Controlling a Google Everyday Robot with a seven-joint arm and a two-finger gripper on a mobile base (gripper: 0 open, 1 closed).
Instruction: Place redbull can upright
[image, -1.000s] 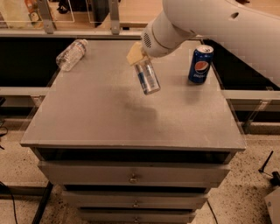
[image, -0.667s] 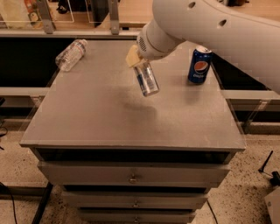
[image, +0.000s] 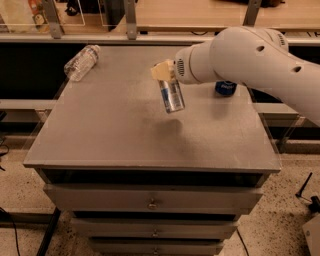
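The redbull can (image: 171, 95) is a slim silver and blue can. It hangs above the grey table top (image: 120, 130), tilted a little, its lower end leaning right. My gripper (image: 165, 74) is shut on the can's upper end, with cream-coloured fingertips (image: 161, 71) showing at the top of the can. The white arm (image: 250, 55) reaches in from the right. A faint shadow lies on the table below the can.
A clear plastic water bottle (image: 81, 62) lies on its side at the table's back left corner. A blue Pepsi can (image: 226, 88) stands at the back right, mostly hidden behind the arm. Drawers (image: 150, 200) are below the table's front edge.
The arm has swung lower and further in front of the Pepsi can. The redbull can has stayed held above the middle of the table, still tilted.
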